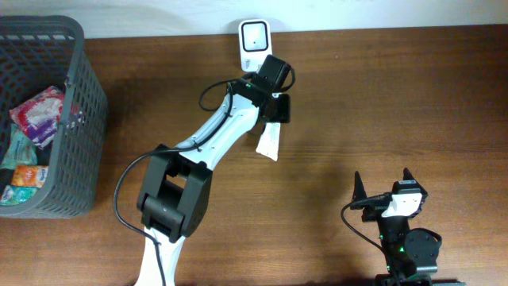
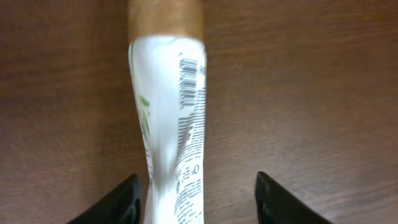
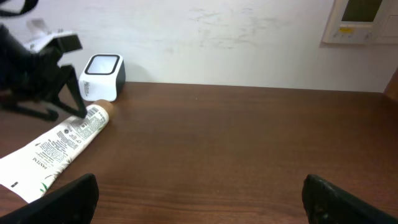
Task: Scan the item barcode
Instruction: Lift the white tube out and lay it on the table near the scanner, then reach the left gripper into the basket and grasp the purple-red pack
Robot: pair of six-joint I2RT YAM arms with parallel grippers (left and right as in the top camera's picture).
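Since the left fingers [image 2: 121, 205] stand spread either side of the tube [image 2: 168, 112] without pinching it, it lies loose on the tabletop [image 1: 381, 95], cap end near the scanner [image 1: 254, 41]. The right fingers [image 3: 62, 202] are spread wide and empty, well apart. Risks: the barcode [image 2: 188, 84] faces up, likely off the scanner window, so no read. A regrasp could roll the soft tube.
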